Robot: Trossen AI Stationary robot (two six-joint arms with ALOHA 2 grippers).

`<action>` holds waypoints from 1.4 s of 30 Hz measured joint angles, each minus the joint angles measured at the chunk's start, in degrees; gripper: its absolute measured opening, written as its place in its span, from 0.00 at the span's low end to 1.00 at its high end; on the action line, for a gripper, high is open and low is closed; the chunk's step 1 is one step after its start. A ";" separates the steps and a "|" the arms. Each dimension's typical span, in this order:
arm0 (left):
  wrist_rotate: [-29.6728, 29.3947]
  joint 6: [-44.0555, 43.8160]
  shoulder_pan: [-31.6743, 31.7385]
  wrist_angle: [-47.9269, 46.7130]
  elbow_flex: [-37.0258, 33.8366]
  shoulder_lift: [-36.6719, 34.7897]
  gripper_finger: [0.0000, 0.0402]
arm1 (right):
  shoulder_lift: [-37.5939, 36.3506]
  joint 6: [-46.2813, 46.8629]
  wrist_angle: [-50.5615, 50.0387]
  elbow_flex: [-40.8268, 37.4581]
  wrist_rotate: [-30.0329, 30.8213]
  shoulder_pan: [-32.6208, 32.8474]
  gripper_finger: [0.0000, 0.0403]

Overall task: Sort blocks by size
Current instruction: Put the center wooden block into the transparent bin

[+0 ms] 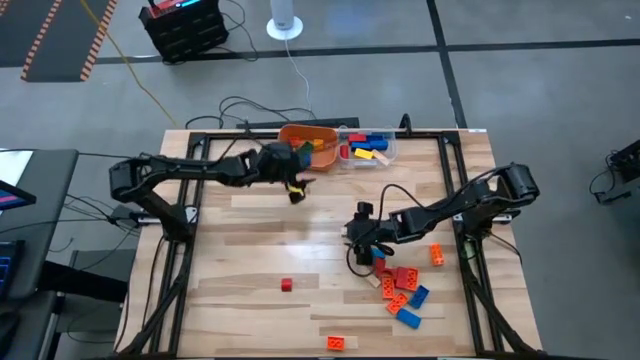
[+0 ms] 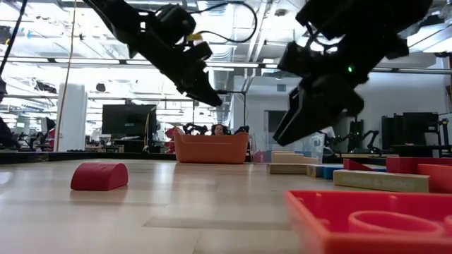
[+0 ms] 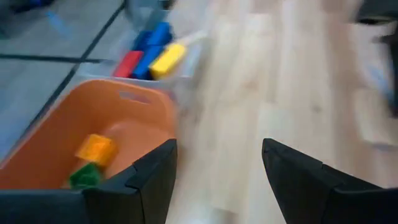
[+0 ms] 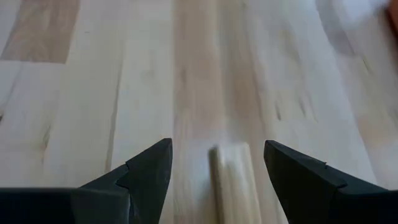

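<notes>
Blur softens both wrist views; both the left end effector [image 3: 217, 180] and right end effector [image 4: 217, 180] gape wide, empty.

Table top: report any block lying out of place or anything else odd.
Two blocks lie apart from the main cluster near the right hand: a small red block alone mid-table, and an orange block at the front edge. Nothing looks spilled or damaged. The left hand hangs open beside the orange bowl.

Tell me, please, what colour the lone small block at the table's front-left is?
The lone small block is red, clearest in the low view.
</notes>
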 joint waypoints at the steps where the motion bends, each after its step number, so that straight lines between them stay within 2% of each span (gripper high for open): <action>1: -0.02 0.15 -1.20 0.51 -1.16 -0.65 0.57 | 0.62 -0.93 2.73 -1.27 -0.10 -0.11 0.71; 6: -4.20 -0.53 -5.95 6.96 -8.64 -4.47 0.57 | 1.64 -1.48 15.90 -8.16 -0.15 -2.45 0.71; 9: -6.72 -1.49 -8.01 8.18 -12.61 -8.69 0.57 | 1.59 -1.50 19.20 -10.49 -0.18 -3.07 0.71; 20: -10.47 -6.51 -13.17 7.21 -20.47 -22.23 0.57 | 1.61 -1.50 17.93 -11.61 -7.44 -6.79 0.71; 32: -11.77 -8.22 -18.03 5.63 -20.98 -24.66 0.57 | 1.46 -1.29 12.60 -11.42 -11.19 -8.42 0.70; 36: -13.64 -7.81 -19.21 5.81 -20.98 -24.68 0.57 | 1.46 -1.29 11.43 -11.39 -12.48 -8.41 0.62; 42: -14.32 -7.78 -19.27 5.72 -20.98 -24.68 0.57 | 1.42 -1.35 9.98 -11.37 -12.77 -8.37 0.38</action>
